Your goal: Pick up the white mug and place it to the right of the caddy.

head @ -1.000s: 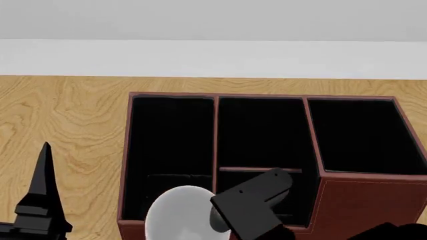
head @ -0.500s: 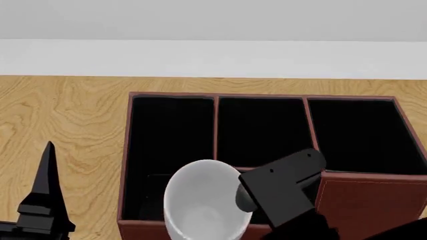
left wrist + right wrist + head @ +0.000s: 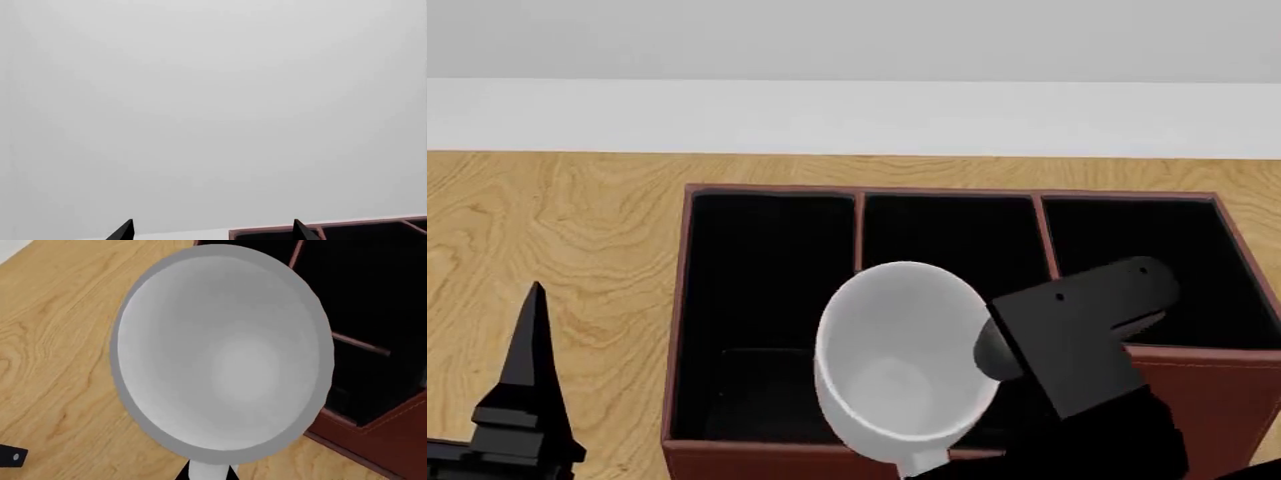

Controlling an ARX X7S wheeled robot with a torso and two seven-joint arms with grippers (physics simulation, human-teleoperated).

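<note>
Right pincer, black, grips the white mug by its handle and holds it aloft, mouth turned up toward the head camera. Seen from the head, the mug hangs over the caddy, in front of its middle compartments and clear of the desk. The caddy, reddish-brown outside and black inside, shows three rear compartments side by side, with its taller section at 3 o'clock. In the right wrist view the mug fills most of the frame, with wood-grain desk beneath it and the caddy just beyond its rim. Left pincer stands at 8 o'clock over bare desk; its two fingertips are spread wide apart, holding nothing.
</note>
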